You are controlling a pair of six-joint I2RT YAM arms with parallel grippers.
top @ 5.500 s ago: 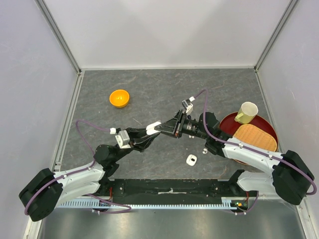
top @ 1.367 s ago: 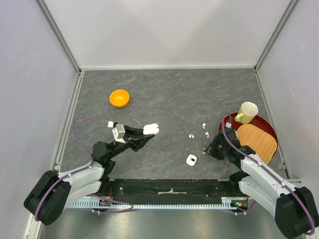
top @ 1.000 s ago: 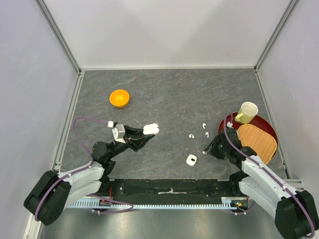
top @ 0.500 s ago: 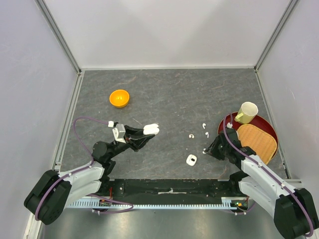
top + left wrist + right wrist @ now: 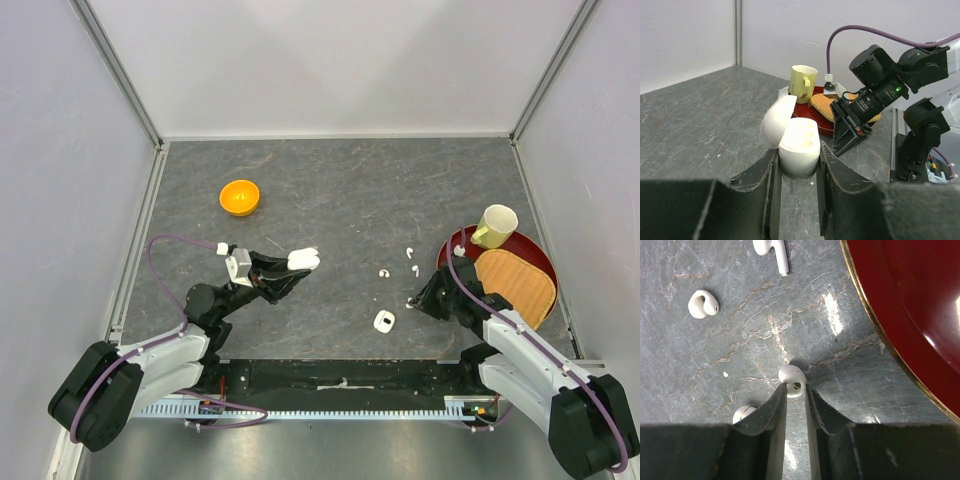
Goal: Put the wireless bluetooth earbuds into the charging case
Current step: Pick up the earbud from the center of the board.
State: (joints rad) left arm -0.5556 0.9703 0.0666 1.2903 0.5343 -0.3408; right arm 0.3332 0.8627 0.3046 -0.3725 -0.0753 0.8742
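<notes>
Our left claw (image 5: 796,167) clamps the empty white plastic case (image 5: 799,142); right claw (image 5: 795,391) straddles one glossy white earbud (image 5: 791,376), four o'clock, grip unclear.

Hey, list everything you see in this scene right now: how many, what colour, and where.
bowl: one, orange, far left of the table
tray: one, dark red, right edge
mug: one, pale yellow, on the tray
mat: one, tan woven, on the tray
open case: one, white, held off the table, left of centre
second case: one, white, on the table, near edge
earbuds: four, white, on the table left of the tray
table: one, grey stone pattern
left gripper: black fingers clamped on the open case
right gripper: black fingers either side of one earbud
</notes>
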